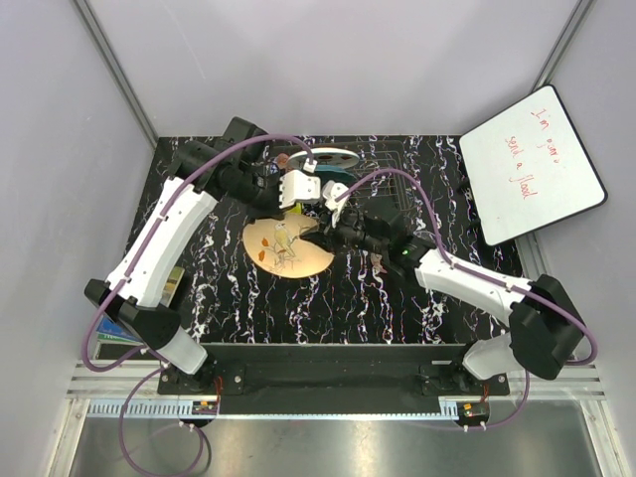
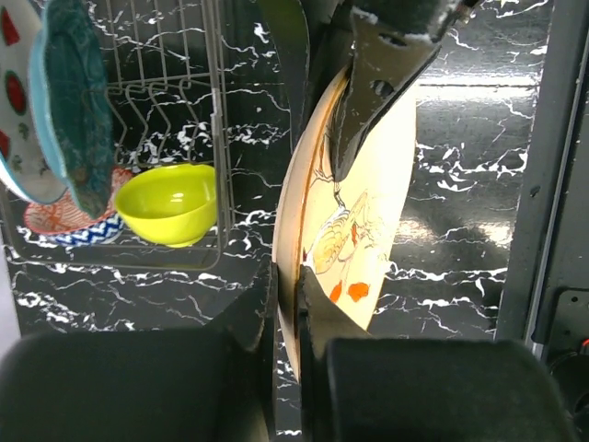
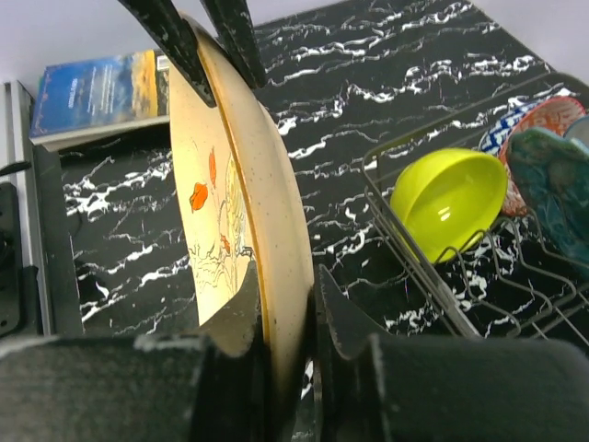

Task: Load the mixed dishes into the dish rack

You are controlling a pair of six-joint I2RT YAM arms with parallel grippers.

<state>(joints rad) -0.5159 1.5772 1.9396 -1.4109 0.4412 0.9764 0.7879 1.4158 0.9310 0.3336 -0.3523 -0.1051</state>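
Observation:
The peach floral plate [image 1: 288, 250] is held on edge well above the black marbled table, in front of the dish rack [image 1: 402, 169]. My left gripper [image 2: 299, 295] is shut on one side of its rim [image 2: 368, 212]. My right gripper [image 3: 285, 313] is shut on the opposite side of the rim [image 3: 239, 184], one finger on each face. In the rack sit a lime-yellow bowl [image 2: 170, 203], a red patterned bowl [image 2: 55, 221], a teal plate [image 2: 78, 101] standing upright and a white plate with red slices [image 2: 11, 92] behind it.
A white board with red writing [image 1: 532, 174] lies at the back right. A blue-green book [image 3: 97, 87] rests at the table's left edge by the left arm's base. The rack's wire wall [image 3: 433, 285] stands behind the plate.

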